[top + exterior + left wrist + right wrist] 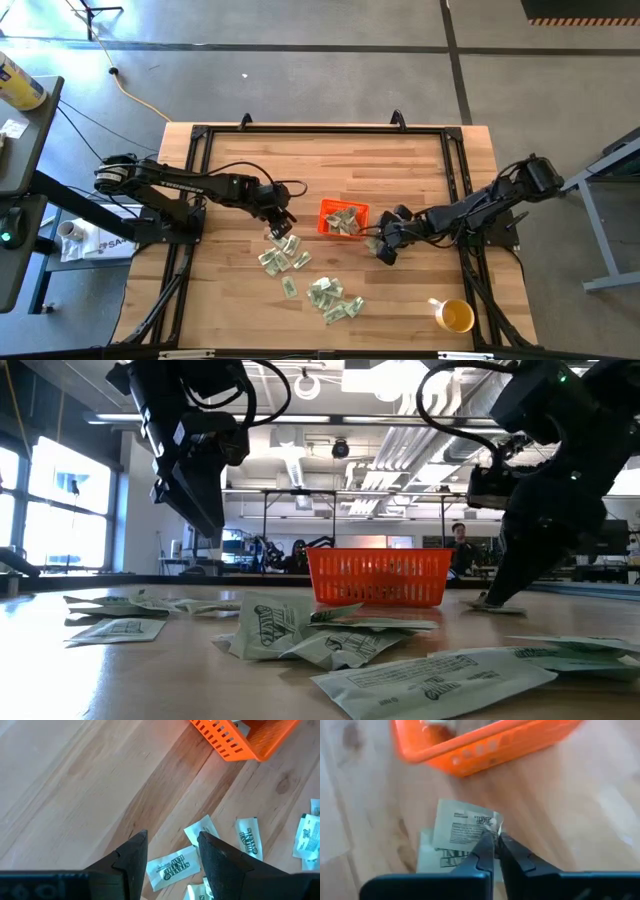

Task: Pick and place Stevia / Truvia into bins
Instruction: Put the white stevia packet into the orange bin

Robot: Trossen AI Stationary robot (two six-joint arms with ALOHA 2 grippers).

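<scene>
1. The right gripper (pixel 496 836) is low over the bench (pixel 400 300), just beside the orange bin (pixel 343 218), on the bin's side toward the right arm.
2. Its fingers (pixel 482 855) are pressed together and pinch the edge of one Stevia packet (pixel 462 827), which lies with its printed side up on top of another packet.
3. The left gripper (pixel 172 842) hangs above the bench on the other side of the bin, over the nearest loose packets.
4. Its fingers (pixel 135 857) are spread apart and hold nothing; a white packet (pixel 172 867) shows on the wood between them.
5. The orange bin stands near the middle of the bench and already has several packets inside it.
6. Many more packets (pixel 325 290) lie scattered on the bench in two loose groups, between the bin and the front edge.
7. A yellow cup (pixel 455 316) stands near the front right corner of the bench, well apart from the packets.
</scene>
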